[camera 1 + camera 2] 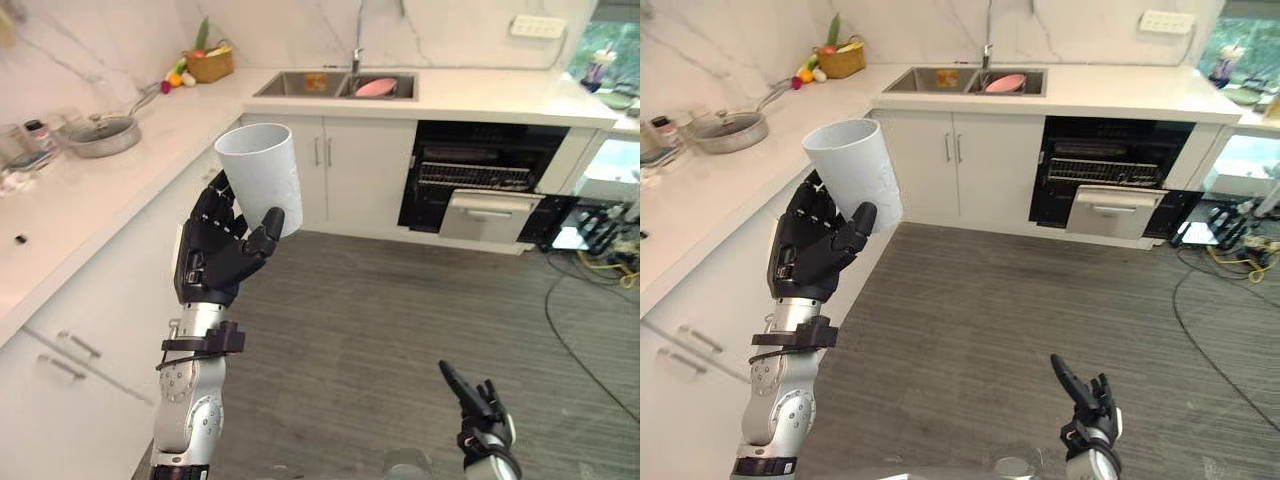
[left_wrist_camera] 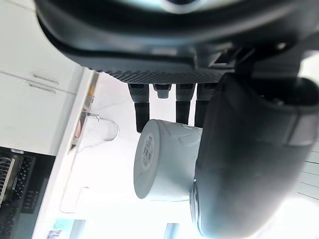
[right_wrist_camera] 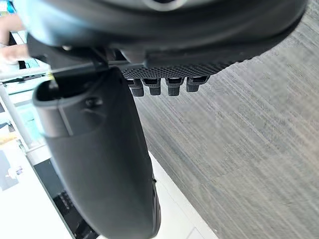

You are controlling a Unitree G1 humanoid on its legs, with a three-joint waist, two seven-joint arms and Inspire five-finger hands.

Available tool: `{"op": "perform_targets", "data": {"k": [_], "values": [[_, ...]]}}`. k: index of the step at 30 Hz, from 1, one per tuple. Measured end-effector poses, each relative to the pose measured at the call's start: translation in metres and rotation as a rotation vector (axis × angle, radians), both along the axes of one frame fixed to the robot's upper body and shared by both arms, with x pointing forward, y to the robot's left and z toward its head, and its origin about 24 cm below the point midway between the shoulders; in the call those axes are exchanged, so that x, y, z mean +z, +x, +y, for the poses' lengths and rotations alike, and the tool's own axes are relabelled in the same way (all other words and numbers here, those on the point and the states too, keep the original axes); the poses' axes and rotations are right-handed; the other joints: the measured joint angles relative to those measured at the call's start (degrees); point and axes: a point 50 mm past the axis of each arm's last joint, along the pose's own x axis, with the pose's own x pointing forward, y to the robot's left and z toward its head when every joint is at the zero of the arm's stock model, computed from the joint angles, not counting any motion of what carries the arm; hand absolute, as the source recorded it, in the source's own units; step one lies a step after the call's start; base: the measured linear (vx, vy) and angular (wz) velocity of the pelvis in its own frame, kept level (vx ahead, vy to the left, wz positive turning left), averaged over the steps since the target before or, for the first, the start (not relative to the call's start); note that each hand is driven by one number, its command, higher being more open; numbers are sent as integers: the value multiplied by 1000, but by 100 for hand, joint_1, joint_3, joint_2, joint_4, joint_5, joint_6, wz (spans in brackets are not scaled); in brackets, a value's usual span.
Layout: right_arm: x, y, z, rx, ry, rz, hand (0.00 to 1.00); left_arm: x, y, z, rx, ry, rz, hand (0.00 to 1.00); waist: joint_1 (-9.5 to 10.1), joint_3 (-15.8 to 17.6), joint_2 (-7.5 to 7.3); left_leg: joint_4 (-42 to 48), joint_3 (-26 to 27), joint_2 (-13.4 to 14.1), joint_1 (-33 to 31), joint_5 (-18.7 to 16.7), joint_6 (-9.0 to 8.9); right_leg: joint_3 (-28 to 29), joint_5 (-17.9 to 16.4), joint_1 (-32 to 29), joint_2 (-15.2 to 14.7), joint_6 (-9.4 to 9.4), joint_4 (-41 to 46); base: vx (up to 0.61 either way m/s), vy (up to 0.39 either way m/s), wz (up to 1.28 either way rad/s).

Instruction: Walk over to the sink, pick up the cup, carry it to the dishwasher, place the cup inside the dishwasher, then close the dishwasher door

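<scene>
My left hand (image 1: 215,250) holds a white cup (image 1: 262,172) upright at chest height, thumb and fingers curled round its lower half. The cup (image 2: 167,159) shows past the fingers in the left wrist view. The sink (image 1: 300,85) is set in the counter at the back, with a pink dish (image 1: 376,87) in its right basin. To its right the dishwasher (image 1: 480,185) stands with its door (image 1: 487,215) partly lowered and its rack visible. My right hand (image 1: 478,415) hangs low at the bottom right, fingers relaxed and empty.
A white counter (image 1: 90,200) runs along my left with a pan (image 1: 105,135) and jars. A basket of vegetables (image 1: 208,62) sits in the back corner. Cables (image 1: 600,265) lie on the floor at the right. Grey floor (image 1: 400,320) stretches between me and the dishwasher.
</scene>
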Motion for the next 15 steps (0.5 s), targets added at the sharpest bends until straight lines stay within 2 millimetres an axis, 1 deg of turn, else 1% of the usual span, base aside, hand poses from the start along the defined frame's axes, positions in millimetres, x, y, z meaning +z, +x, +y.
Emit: {"op": "perform_targets", "data": {"k": [1,2,3,4,5,6,7,8,9,10,11,12,13,14,15], "values": [[1,-2,1,10,-8,-1,100,2,1,-2,-4,8,-11,0,-26,11,-3,14,-8,82,55,-108,-55,-58,-8,-162,124,14,-730,245,-164,-4],[2,-4,0,35,-31,2,100,3,2,-4,-8,14,-16,0,-76,38,5,31,-27,152,140,-208,-144,-122,52,-226,226,100,-1742,287,-203,-2],[4,-9,-3,62,-57,1,100,3,2,-6,-21,20,-16,0,-105,53,-22,31,-23,178,284,-338,-260,-76,450,-222,320,271,-3260,314,-217,-1],[5,-12,-3,73,-67,1,100,3,2,-8,-28,26,-14,0,-105,36,-74,39,-21,141,346,-415,-333,-56,749,-164,337,390,-3989,369,-245,4],[7,-20,-3,95,-82,-2,100,3,3,-10,-31,53,-8,0,-110,37,-252,155,-81,-1,558,-648,-492,-24,1278,-96,235,285,-4698,427,-264,16],[9,-28,-9,132,-116,17,100,-3,3,-19,-52,44,30,0,-167,75,-179,307,-173,132,774,-913,-596,-7,1751,-14,299,-58,-4335,538,-324,24],[9,-29,-11,150,-128,24,100,-5,3,-25,-69,32,43,0,-186,55,-56,336,-196,258,844,-1007,-631,-17,1692,-23,384,-229,-4131,456,-257,15],[13,-25,-13,178,-152,12,100,-5,2,-37,-103,3,46,0,-161,12,156,398,-204,489,899,-1108,-636,-72,1389,-99,576,-372,-3834,472,-290,-8],[22,-13,-10,213,-183,-38,100,-4,2,-45,-129,-11,38,0,-124,-32,235,450,-201,639,892,-1116,-653,-79,1127,-230,715,-444,-3560,347,-234,-17],[28,-6,-7,227,-194,-72,100,-3,2,-48,-140,-12,34,0,-126,-48,276,483,-191,698,900,-1108,-648,-107,997,-271,748,-490,-3410,365,-292,-12],[39,7,-1,260,-227,-136,100,-3,2,-53,-159,-18,32,0,-132,-36,257,675,-75,814,885,-1083,-637,-195,734,-337,781,-540,-3128,240,-242,1],[47,18,3,287,-249,-179,100,-5,0,-55,-165,-28,43,0,-129,-30,233,1242,8,933,720,-1017,-523,-248,532,-302,806,-593,-2986,209,-242,1],[50,21,4,295,-252,-194,100,-6,0,-55,-163,-33,49,0,-112,-29,234,1687,20,1007,550,-938,-394,-275,466,-246,832,-613,-2982,164,-231,-2],[52,28,5,304,-252,-214,100,-8,-1,-55,-155,-40,57,0,-75,-12,272,2811,4,1242,48,-521,-186,-322,385,-46,918,-627,-3117,125,-175,-1],[52,30,4,308,-253,-217,100,-8,-1,-55,-151,-44,58,0,-56,25,345,3391,-43,1430,-231,-128,-151,-369,383,145,1012,-626,-3312,194,-179,-3]]}}
